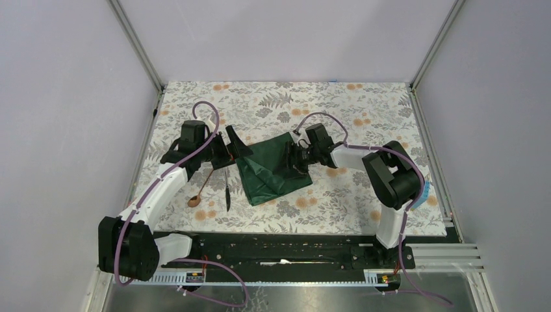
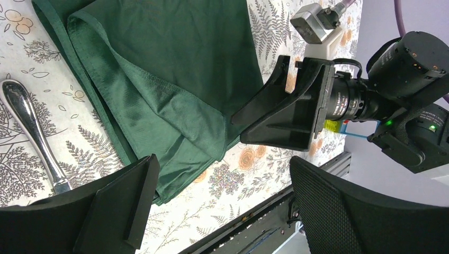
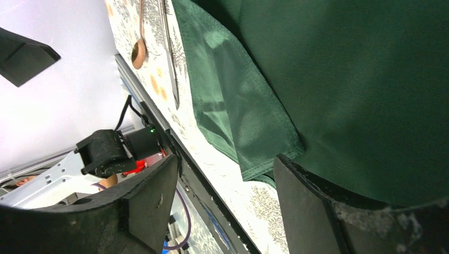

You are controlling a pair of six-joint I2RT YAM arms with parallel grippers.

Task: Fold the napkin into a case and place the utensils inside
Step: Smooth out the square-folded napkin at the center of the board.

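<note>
The napkin (image 1: pixel 269 170) lay skewed near the middle of the floral tablecloth (image 1: pixel 338 110), already doubled over. From the wrist views I could make out at least two layers, with stitched borders running along the near-left side. It was not yet a narrow case.

The left gripper (image 1: pixel 229 148) hovered at the napkin's far-left corner with its fingers (image 2: pixel 124 203) spread wide and nothing between them. The right gripper (image 1: pixel 294 159) sat at the napkin's right edge, also spread. The cloth reached up to its fingers (image 3: pixel 328 211), but they were not closed on any of it.

The spoon (image 1: pixel 200 190) and the knife (image 1: pixel 227 193) lay side by side on the tablecloth just left of the napkin, clear of it and apart from each other.

The cloth looked thin, limp and very light, with a slight sheen. I judged it would sag, crease and slide over itself rather than keep a fold on its own. The place to take hold seemed to be the stitched corners or hems. There the fabric is thicker, and a pinch could catch both layers together.

A grip in the middle would probably lift only the top sheet and undo the fold. The utensils looked rigid and slim, lying flat on the table, so the handles seemed the likeliest place to pinch them.
</note>
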